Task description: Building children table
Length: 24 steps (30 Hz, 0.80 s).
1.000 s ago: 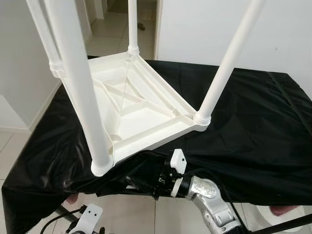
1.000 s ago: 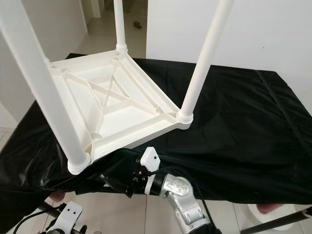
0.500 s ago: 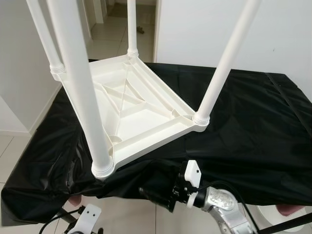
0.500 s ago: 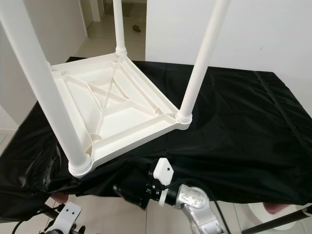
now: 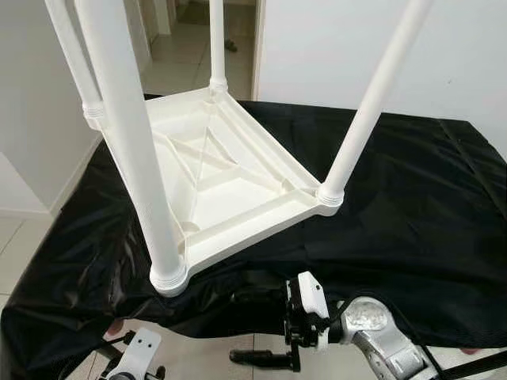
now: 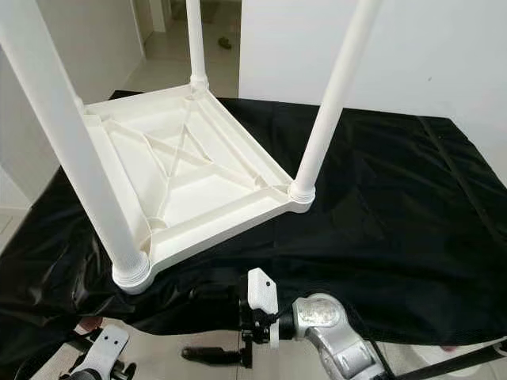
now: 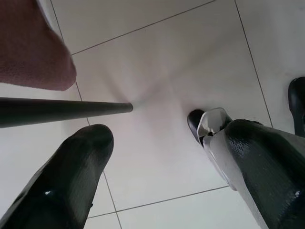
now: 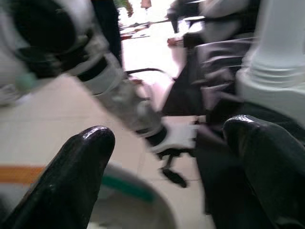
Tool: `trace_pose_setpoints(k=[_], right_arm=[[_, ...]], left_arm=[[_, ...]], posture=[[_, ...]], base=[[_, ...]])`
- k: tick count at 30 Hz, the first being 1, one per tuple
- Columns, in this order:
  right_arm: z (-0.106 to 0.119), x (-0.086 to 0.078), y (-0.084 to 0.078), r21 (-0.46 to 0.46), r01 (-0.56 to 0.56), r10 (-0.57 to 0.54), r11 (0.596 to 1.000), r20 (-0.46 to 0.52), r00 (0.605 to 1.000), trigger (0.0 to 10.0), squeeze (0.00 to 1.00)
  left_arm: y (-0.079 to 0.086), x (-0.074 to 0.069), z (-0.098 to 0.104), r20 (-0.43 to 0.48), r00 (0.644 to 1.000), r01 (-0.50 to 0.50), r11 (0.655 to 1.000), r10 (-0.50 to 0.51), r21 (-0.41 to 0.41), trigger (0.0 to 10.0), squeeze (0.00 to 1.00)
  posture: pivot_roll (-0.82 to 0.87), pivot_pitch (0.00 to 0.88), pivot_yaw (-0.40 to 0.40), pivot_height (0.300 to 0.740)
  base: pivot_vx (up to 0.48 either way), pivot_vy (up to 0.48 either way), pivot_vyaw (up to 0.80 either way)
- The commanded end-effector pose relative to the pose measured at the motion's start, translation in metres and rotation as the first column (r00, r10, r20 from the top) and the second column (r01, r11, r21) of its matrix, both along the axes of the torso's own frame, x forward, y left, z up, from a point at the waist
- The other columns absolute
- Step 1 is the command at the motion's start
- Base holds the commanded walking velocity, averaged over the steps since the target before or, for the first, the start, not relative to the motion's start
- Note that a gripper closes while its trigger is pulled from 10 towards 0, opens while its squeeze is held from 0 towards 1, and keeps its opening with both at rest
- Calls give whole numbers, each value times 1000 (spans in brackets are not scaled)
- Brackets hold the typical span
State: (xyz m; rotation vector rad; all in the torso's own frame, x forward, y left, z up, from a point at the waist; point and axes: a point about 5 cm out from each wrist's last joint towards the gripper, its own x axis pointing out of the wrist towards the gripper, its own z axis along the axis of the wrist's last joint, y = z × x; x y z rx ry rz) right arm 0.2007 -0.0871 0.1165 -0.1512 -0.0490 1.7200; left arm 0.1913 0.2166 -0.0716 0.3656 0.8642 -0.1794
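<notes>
The white plastic children's table [image 5: 230, 190] lies upside down on the black-covered work table [image 5: 412, 198]. Its four white legs stand upward, the nearest leg [image 5: 131, 150] at the front left corner and another leg [image 5: 372, 103] at the right corner. My right gripper [image 5: 238, 356] is just out in front of the work table's front edge, over the floor, pointing left. It is open with nothing between its fingers [image 8: 71, 176], and a leg's base [image 8: 279, 62] shows beside it. My left gripper [image 7: 162, 138] hangs open over floor tiles, empty.
The black cloth drapes over the work table's front edge [image 5: 95, 293]. White walls stand behind and a doorway [image 5: 198, 24] opens at the back left. A thin black rod [image 7: 62, 110] and a pink object [image 7: 28, 47] lie near my left gripper. Another dark rod [image 5: 475, 366] crosses the bottom right.
My right gripper has moved level, further out from the cloth's front edge above the floor, and its wrist has swung right. The white table has not moved.
</notes>
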Motion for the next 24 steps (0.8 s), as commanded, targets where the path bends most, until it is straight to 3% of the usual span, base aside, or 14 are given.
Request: trace_pose_setpoints(k=[1,5,8,10,11,14,15,16,17,20,21,22,23,24], right_arm=[[2,-3,1,-4,-73,72,997,-18,997,10000,0],[8,4,0,23,-63,63,998,-19,998,10000,0],[24,26,2,122,98,-98,988,-3,995,10000,0],[35,36,0,196,220,-227,956,15,974,10000,0],[35,36,0,196,220,-227,956,15,974,10000,0],[45,43,-5,272,381,-391,884,-20,920,10000,0],[47,43,-8,299,447,-459,843,-32,888,10000,0],[47,43,-8,299,447,-459,843,-32,888,10000,0],[48,43,-10,317,490,-505,812,-41,862,10000,0],[44,44,-19,339,636,-653,693,-78,753,10000,0],[40,46,-23,338,697,-709,633,-110,697,10000,0],[40,46,-23,338,697,-709,633,-110,697,10000,0],[38,49,-28,343,749,-762,566,-128,635,10000,0],[38,49,-28,343,749,-762,566,-128,635,10000,0]], left_arm=[[4,-6,-2,-9,999,-36,999,36,13,10000,0],[5,-7,-3,-8,999,-51,999,51,12,10000,0],[6,-10,-4,-9,998,-62,998,63,11,10000,0],[7,-11,-4,-11,997,-70,997,71,10,10000,0],[7,-11,-4,-11,997,-70,997,71,10,10000,0],[7,-13,-5,-15,997,-73,997,74,10,10000,0],[7,-13,-5,-16,997,-73,997,73,9,10000,0],[7,-13,-5,-16,997,-73,997,73,9,10000,0],[7,-14,-5,-17,997,-73,997,73,8,10000,0],[6,-14,-6,-22,998,-59,998,59,7,10000,0],[6,-13,-6,-21,998,-56,998,56,6,10000,0],[6,-13,-6,-21,998,-56,998,56,6,10000,0],[6,-13,-5,-20,998,-54,999,54,5,10000,0],[6,-13,-5,-20,998,-54,999,54,5,10000,0]], posture=[[138,39,-26,740],[147,34,-37,740],[150,31,-46,740],[146,30,-51,740],[146,30,-51,740],[133,30,-51,740],[125,31,-48,740],[125,31,-48,740],[125,31,-48,740],[92,33,-32,740],[74,35,-19,740],[74,35,-19,740],[74,35,-19,740],[74,35,-19,740]], base=[[0,0,0],[0,0,0],[0,0,0],[0,0,0],[0,0,0],[0,0,0],[0,0,0],[0,0,0],[0,0,0],[0,0,0],[0,0,0],[0,0,0],[0,0,0],[0,0,0]])
